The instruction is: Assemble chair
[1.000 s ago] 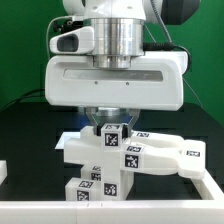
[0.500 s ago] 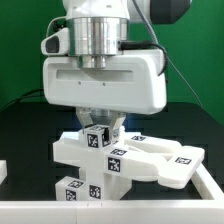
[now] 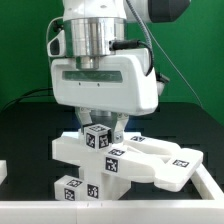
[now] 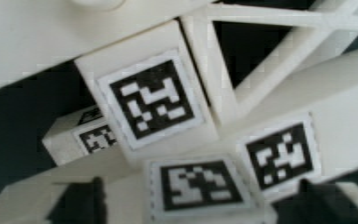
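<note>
The chair parts (image 3: 150, 160) are white blocks with black-and-white tags, joined in one cluster on the black table. A flat slotted panel reaches toward the exterior view's right. A square tagged post (image 3: 97, 137) stands up at the middle, and lower tagged blocks (image 3: 75, 188) sit in front. My gripper (image 3: 102, 124) comes straight down over the post, with a finger on each side of it. In the wrist view the dark fingertips (image 4: 78, 200) flank a tagged white part (image 4: 202, 185), and my gripper (image 4: 215, 200) is opening around it. Its contact faces are hidden.
A white edge (image 3: 3, 170) shows at the exterior view's far left, and the table's pale border (image 3: 212, 190) runs along the lower right. A green backdrop and cables are behind the arm.
My gripper and the whole chair cluster shifted together toward the exterior view's left, mostly in the first half second. The hand has also turned noticeably since then.
</note>
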Robot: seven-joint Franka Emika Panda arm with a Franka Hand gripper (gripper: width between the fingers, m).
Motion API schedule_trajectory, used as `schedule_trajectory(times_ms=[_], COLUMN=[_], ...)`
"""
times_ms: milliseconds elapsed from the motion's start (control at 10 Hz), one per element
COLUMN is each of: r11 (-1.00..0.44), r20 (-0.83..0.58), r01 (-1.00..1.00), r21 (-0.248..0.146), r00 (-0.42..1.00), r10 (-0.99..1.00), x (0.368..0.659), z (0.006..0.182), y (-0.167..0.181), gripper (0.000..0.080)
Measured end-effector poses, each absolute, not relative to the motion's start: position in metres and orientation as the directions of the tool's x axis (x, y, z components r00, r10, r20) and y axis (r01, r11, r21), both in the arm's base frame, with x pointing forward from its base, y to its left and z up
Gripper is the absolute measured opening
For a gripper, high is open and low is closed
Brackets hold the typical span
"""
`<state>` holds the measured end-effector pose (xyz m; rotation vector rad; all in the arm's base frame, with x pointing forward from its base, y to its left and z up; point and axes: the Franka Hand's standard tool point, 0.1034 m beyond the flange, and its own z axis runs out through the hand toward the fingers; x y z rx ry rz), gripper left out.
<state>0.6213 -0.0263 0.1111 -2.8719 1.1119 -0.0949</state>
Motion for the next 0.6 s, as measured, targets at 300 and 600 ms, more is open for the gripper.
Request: schedule_trajectory(times_ms=[300, 600], r11=[-0.95, -0.992], r20=[-0.01, 0.002], r01=[-0.308, -0.112], r21=[-0.058, -0.053], r00=[0.951, 0.994], r10=[-0.308, -0.113], x=[0.6197, 0.6169], z=[0.1113, 0.1126], y=[-0.0264, -0.0329], gripper=[0.0647, 0.0649])
